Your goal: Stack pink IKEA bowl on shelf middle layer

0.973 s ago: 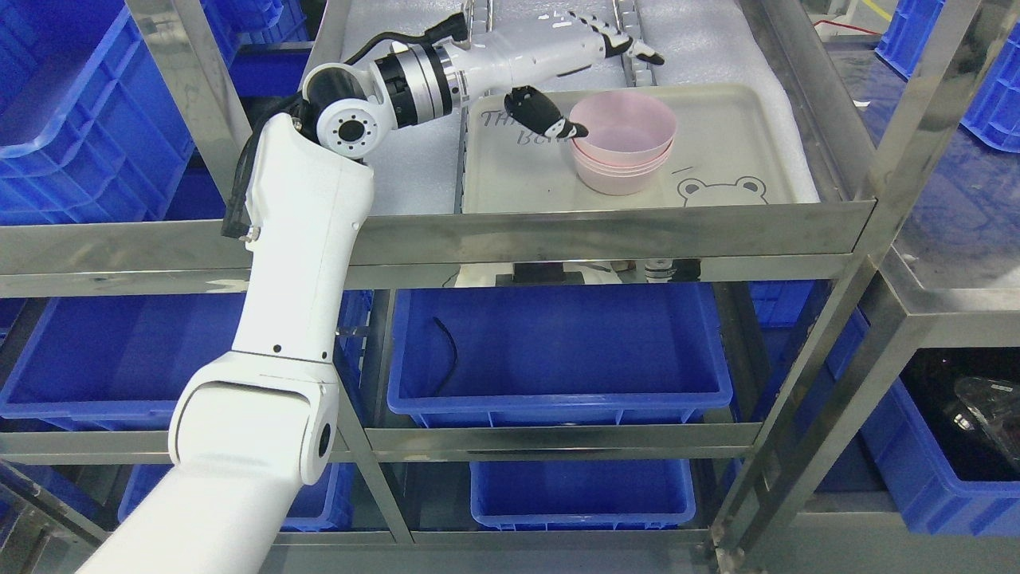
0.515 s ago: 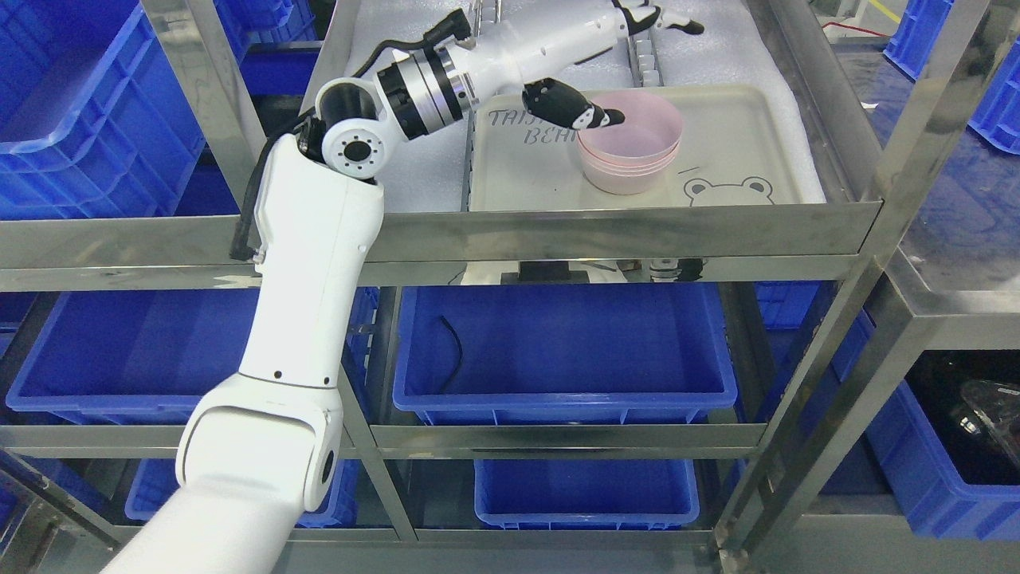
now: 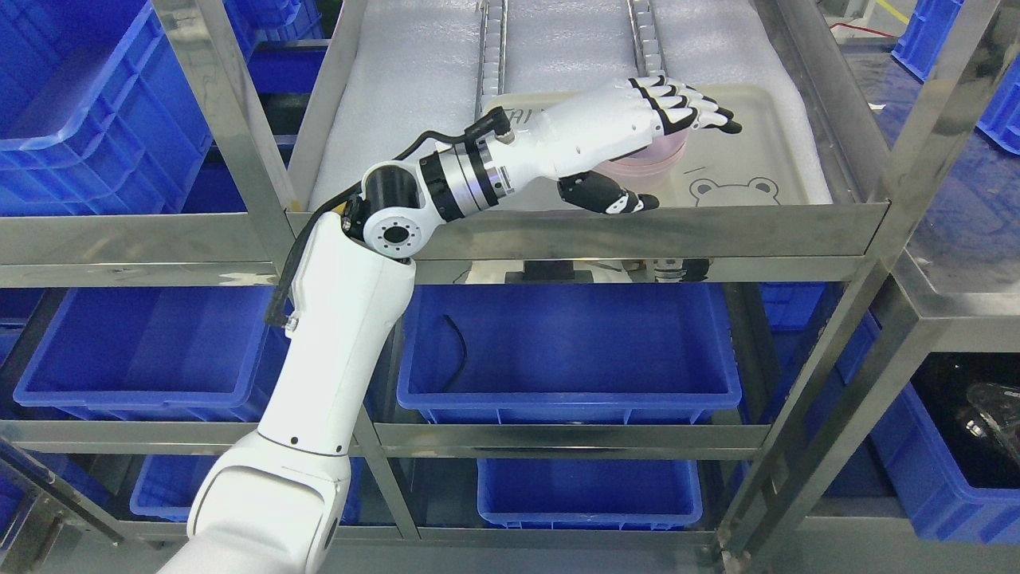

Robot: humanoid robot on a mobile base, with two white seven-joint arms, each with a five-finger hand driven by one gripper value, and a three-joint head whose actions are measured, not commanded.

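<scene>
A stack of pink bowls (image 3: 655,162) sits on a beige tray (image 3: 769,147) with a bear drawing, on the steel shelf layer. My left hand (image 3: 684,164) hovers in front of and over the stack, hiding most of it. Its fingers (image 3: 687,112) are stretched out flat above the bowls' rim, and the thumb (image 3: 610,197) points out below, near the shelf's front rail. The hand is open and holds nothing. The left arm rises from the lower left. No right arm shows.
The steel front rail (image 3: 637,227) runs just under the hand, and slanted posts (image 3: 892,239) stand to the right. White foam padding (image 3: 398,104) lines the shelf left of the tray. Blue bins (image 3: 570,351) fill the lower layers and both sides.
My left hand has drawn back from the far side of the shelf toward the front rail and now covers the bowl stack. The bowls stay on the tray. The camera view has shifted slightly.
</scene>
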